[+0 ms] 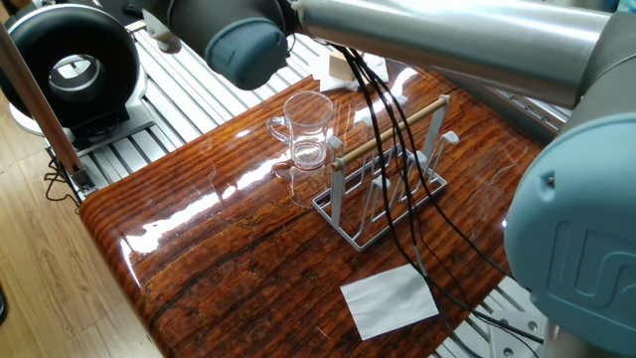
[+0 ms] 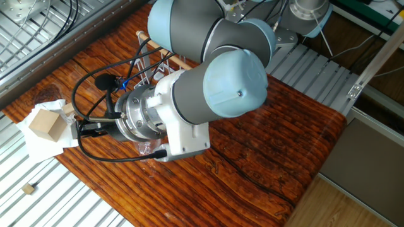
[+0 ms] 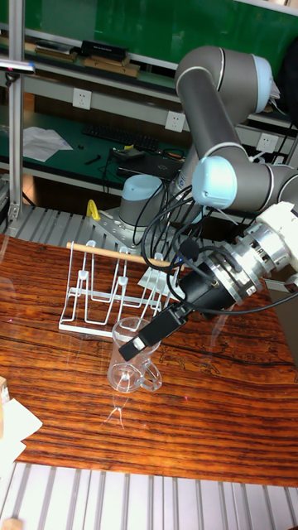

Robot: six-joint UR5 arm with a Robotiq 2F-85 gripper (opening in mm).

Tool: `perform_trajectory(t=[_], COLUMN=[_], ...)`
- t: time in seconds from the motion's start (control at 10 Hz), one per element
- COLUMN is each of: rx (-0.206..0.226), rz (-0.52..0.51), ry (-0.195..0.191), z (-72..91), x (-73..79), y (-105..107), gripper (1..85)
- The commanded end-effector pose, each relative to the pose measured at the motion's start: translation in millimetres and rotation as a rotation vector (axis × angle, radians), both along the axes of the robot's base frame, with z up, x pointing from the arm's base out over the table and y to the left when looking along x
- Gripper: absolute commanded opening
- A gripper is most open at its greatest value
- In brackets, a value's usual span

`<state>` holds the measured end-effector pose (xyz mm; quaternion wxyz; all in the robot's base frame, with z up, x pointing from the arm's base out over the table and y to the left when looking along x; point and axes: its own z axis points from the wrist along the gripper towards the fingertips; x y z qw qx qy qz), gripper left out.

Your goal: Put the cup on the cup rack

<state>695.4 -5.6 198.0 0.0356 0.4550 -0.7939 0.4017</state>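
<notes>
Glass on glossy wood: the cup stands upright on the table, mouth up, its handle pointing away from the rack, which sits just beside it on its rectangular base. In the tall view the cup is in front of the rack, and my gripper comes in slanted from the side, its dark tip well above the cup's rim, clear of the glass. I cannot say if my fingers are spread or pressed together: the tall view shows only one dark bar, and in the other fixed view my wrist hides everything but a dark stub. What matters for my next move is that the cup lies below and ahead of my tip with its long axis vertical, while I am tilted about halfway between upright and flat, so I judge I must take it by the rim or wall from the side. After that it has to be turned mouth-down over a peg, under the wooden rod. Clear, slick glass may slip if my hold is shallow.
</notes>
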Motion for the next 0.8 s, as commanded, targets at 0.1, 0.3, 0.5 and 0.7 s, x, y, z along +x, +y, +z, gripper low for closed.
perform_trajectory(t=[0.1, 0.3, 0.5, 0.7], rx=[-0.016, 0.009, 0.027, 0.043], rz=[-0.041, -0.088, -0.12, -0.135], ry=[-0.001, -0.01, -0.034, -0.056], z=[5.4, -5.2, -15.5, -27.4], x=[-18.0, -35.9, -46.9, -54.4], y=[27.9, 61.7, 91.7, 108.9], gripper=[53.0, 53.0, 52.0, 52.0])
